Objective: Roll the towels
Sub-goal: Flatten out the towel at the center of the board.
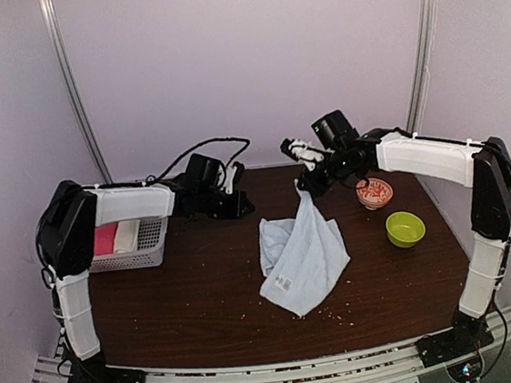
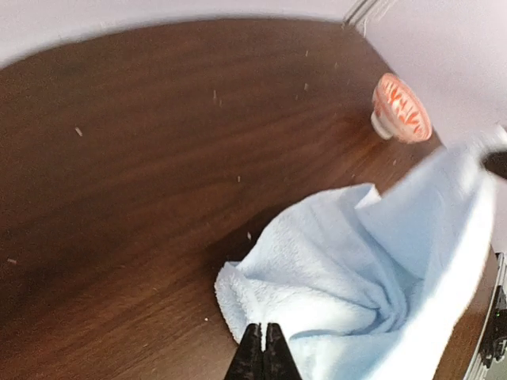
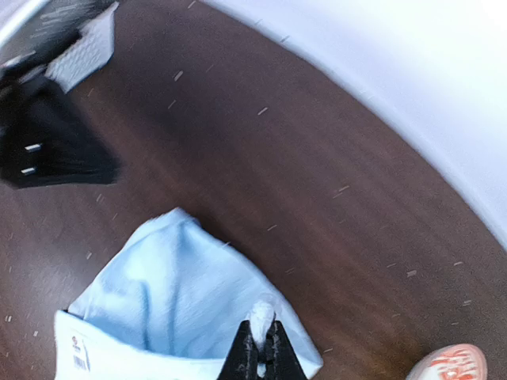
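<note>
A pale blue towel (image 1: 303, 255) lies crumpled in the middle of the dark wooden table, with a small label near its front edge. My right gripper (image 1: 308, 189) is shut on the towel's far corner and holds it up, so the cloth hangs in a peak down to the table. In the right wrist view a pinch of towel (image 3: 158, 293) sticks out between the closed fingertips of the right gripper (image 3: 261, 326). My left gripper (image 1: 241, 202) rests at the back left, shut and empty. In its own view the left gripper (image 2: 263, 331) hovers just over the towel (image 2: 348, 269) edge.
A white mesh basket (image 1: 156, 243) at the left holds a pink and a cream rolled cloth. A red-patterned bowl (image 1: 375, 194) and a green bowl (image 1: 406, 228) stand to the right of the towel. Crumbs dot the table near its front edge.
</note>
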Controlling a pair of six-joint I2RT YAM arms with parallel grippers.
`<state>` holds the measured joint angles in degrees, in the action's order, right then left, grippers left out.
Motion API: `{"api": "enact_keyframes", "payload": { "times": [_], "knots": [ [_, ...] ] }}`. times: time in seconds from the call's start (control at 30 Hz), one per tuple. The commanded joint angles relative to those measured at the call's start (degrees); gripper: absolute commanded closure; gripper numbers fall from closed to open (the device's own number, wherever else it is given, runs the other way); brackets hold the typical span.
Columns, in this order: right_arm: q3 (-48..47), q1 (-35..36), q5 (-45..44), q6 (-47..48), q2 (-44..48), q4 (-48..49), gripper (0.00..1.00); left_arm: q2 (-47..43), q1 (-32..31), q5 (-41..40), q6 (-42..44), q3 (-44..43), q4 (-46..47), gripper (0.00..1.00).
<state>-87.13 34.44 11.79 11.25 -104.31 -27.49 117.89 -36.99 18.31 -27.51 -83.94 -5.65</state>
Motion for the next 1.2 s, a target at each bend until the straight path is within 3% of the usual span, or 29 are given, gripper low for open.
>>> {"api": "enact_keyframes", "payload": {
  "times": [0.0,0.1,0.2,0.3,0.4,0.43,0.5,0.6,0.67,0.73,0.83,1.0,1.17],
  "knots": [
    [-11.5,-7.9,4.3,1.5,4.6,-0.9,1.00,-17.5,0.9,-9.8,5.9,-3.3,-3.0,1.00],
    [-13.2,-11.9,8.0,1.0,9.2,0.2,1.00,-25.3,0.4,-9.1,6.3,-1.8,-5.0,1.00],
    [-8.1,-14.2,13.8,1.2,15.4,2.2,1.00,-31.3,-1.6,-8.1,6.1,4.1,-6.2,1.00],
    [-0.9,-14.6,26.7,4.1,20.5,-0.2,1.00,-34.9,-4.2,-8.4,5.6,11.1,-6.9,1.00],
    [0.6,-13.3,40.2,6.3,22.5,-6.8,1.00,-35.0,-5.1,-10.3,3.5,15.8,-7.0,1.00],
    [-0.3,-12.9,43.3,7.3,23.0,-8.7,1.00,-33.8,-5.1,-11.0,2.4,16.3,-6.7,0.99],
    [-3.8,-12.6,45.6,8.9,23.3,-12.7,1.00,-28.8,-4.8,-11.6,0.5,14.9,-6.5,0.70],
    [-6.2,-12.6,45.5,11.5,23.7,-16.5,1.00,-18.8,-4.7,-9.4,1.9,7.4,-6.4,0.46],
    [-5.4,-12.6,45.0,12.3,24.4,-17.2,1.00,-10.3,-3.7,-9.2,3.9,-1.1,-11.2,0.42],
    [-4.2,-12.7,44.0,12.3,25.4,-17.3,1.00,-3.0,-0.3,0.3,1.5,-6.1,-12.4,0.41],
    [-2.0,-12.6,42.7,12.2,26.5,-16.5,1.00,3.5,3.4,11.1,-4.6,-7.0,-5.8,0.41],
    [0.8,-12.7,40.5,11.4,27.6,-14.2,1.00,10.6,3.4,12.6,-5.8,-13.4,-8.6,0.44],
    [1.7,-12.6,40.7,10.3,26.5,-12.3,1.00,14.1,3.2,18.7,-9.5,-13.2,-0.5,0.46]
  ]
}}
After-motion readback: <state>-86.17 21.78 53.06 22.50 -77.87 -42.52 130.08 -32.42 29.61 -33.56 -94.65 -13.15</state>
